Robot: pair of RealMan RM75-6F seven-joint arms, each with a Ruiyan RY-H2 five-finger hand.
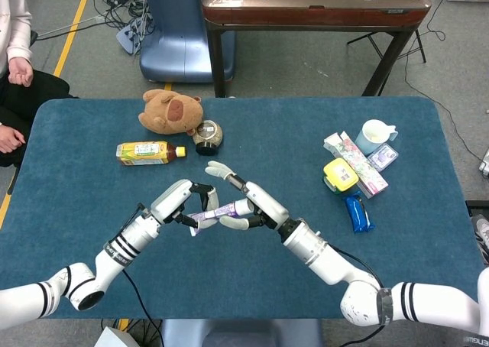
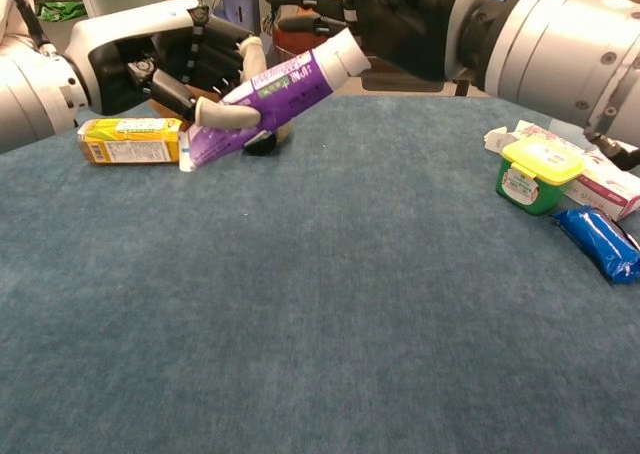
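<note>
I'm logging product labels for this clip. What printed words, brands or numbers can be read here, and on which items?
None can be read for certain.
Purple tube, held by the left hand: white print, too blurred.
Yellow bottle: label text too small.
Green tub: round sticker, illegible.
Pink box: print too small.
Blue packet: no readable text.
</note>
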